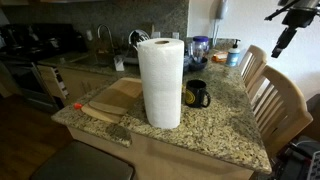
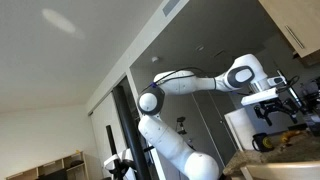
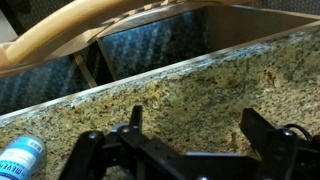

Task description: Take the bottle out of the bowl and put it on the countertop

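Note:
A small bottle [image 1: 233,55] with a black pump top and blue label stands on the speckled granite countertop [image 1: 215,125] near its far edge. It also shows at the lower left of the wrist view [image 3: 20,158]. My gripper [image 1: 283,42] hangs high above the chairs, to the right of the bottle. In the wrist view the gripper [image 3: 198,132] is open and empty over bare granite [image 3: 190,90]. It also shows in an exterior view [image 2: 270,108]. A low dark shape [image 1: 194,65] behind the paper towel roll may be the bowl, but it is too small to tell.
A tall paper towel roll [image 1: 160,82] stands mid-counter. A black mug with a yellow emblem [image 1: 197,94] sits beside it. A wooden cutting board [image 1: 113,98] lies at the left. Wooden chairs [image 1: 280,100] stand at the counter's right edge, and one chair back [image 3: 90,30] shows in the wrist view.

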You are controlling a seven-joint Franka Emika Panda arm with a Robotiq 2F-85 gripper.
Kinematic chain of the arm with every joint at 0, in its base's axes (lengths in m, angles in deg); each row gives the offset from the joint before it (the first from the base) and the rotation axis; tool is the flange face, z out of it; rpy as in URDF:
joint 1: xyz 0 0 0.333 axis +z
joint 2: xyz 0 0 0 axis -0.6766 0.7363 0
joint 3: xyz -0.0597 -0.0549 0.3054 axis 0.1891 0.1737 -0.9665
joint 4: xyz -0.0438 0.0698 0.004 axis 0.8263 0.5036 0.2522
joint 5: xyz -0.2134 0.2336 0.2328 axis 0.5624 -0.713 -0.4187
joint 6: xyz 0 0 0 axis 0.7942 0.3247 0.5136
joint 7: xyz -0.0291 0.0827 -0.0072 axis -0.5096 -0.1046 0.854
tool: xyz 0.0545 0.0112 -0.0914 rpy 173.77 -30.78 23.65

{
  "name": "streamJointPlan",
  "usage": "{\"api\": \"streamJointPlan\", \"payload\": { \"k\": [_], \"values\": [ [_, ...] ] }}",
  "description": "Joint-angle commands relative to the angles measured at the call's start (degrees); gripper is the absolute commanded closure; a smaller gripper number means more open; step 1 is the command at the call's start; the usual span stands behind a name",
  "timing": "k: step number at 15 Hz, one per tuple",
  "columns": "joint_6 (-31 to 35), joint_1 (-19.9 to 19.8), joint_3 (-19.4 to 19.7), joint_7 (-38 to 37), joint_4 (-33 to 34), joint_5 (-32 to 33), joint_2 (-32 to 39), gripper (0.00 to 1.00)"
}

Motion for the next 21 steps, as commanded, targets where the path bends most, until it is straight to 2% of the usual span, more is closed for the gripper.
{"api": "streamJointPlan", "payload": {
  "k": [1,7,9,10,12,15,16,18,20,21],
  "values": [
    [-0.14,-1.47,-1.24,0.64,0.13,-0.79,0.29,0.00],
    [-0.14,-1.47,-1.24,0.64,0.13,-0.79,0.29,0.00],
    [2.73,-1.31,-1.02,-1.10,-0.67,-3.30,-0.19,0.00],
    [-2.17,-0.26,-2.62,-5.44,8.21,-5.99,2.10,0.00],
    [-0.99,-0.24,-4.34,-12.43,13.93,-9.58,6.14,0.00],
    [-4.27,-0.83,-6.85,-21.19,25.12,-11.33,13.37,0.00],
    [-0.96,-1.40,-6.91,-17.37,17.37,-10.13,6.65,0.00],
    [-1.29,-1.44,-7.77,-18.33,19.62,-10.15,8.70,0.00],
    [-1.29,-1.58,-7.61,-18.17,18.99,-10.15,8.12,0.00],
    [-0.08,-2.43,-8.24,-19.79,17.40,-8.16,8.03,0.00]
  ]
}}
